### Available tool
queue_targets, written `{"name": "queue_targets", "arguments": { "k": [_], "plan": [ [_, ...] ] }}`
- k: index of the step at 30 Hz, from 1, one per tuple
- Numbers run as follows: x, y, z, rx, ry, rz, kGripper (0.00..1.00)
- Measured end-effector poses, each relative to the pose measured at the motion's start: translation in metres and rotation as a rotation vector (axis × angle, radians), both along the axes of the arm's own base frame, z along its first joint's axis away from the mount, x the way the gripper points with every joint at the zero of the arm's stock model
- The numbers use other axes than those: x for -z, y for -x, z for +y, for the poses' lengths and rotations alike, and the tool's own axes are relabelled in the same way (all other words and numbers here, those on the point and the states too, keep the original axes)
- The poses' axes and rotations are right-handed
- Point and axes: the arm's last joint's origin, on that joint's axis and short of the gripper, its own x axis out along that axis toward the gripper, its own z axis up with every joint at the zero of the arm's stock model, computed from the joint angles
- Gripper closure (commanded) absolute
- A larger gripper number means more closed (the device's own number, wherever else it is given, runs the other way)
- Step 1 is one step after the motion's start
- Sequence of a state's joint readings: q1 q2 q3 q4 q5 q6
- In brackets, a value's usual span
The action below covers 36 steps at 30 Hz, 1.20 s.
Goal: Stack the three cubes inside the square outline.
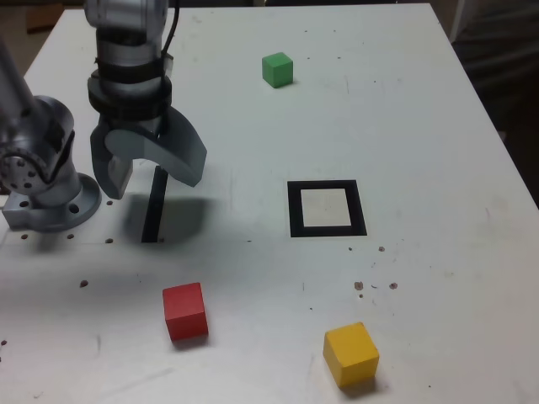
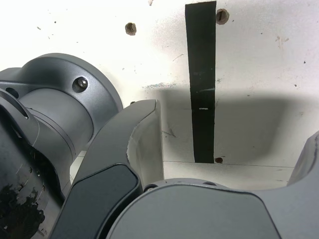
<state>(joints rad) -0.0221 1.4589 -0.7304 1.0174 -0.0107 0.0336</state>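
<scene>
Three cubes lie apart on the white table: a green one (image 1: pixel 277 69) at the back, a red one (image 1: pixel 184 311) in front and a yellow one (image 1: pixel 350 353) at the front, on the exterior view's right. The square outline (image 1: pixel 327 209), black with a white centre, has nothing on it. My gripper (image 1: pixel 152 179) hangs at the exterior view's left, well away from every cube, jaws spread wide and holding nothing. In the wrist view, the gripper (image 2: pixel 234 144) frames only bare table and a black strip; no cube shows there.
A thin black strip (image 1: pixel 154 204) (image 2: pixel 202 79) is stuck to the table right under the gripper. The arm's grey base (image 1: pixel 42 168) stands at the exterior view's left edge. Small screw holes (image 2: pixel 130 28) dot the tabletop. Dark floor lies past the table's right edge.
</scene>
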Motion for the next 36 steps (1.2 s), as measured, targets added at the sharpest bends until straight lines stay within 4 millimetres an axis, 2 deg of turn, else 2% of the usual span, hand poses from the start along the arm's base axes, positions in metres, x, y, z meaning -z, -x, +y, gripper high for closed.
{"name": "queue_targets", "arguments": {
  "k": [15,21,36],
  "plan": [
    [0.0,0.001,0.0,-0.013,-0.001,0.005,0.01],
    [-0.007,0.011,-0.002,-0.047,-0.009,-0.003,0.01],
    [-0.018,0.016,-0.043,-0.022,-0.005,-0.026,0.0]
  ]
}}
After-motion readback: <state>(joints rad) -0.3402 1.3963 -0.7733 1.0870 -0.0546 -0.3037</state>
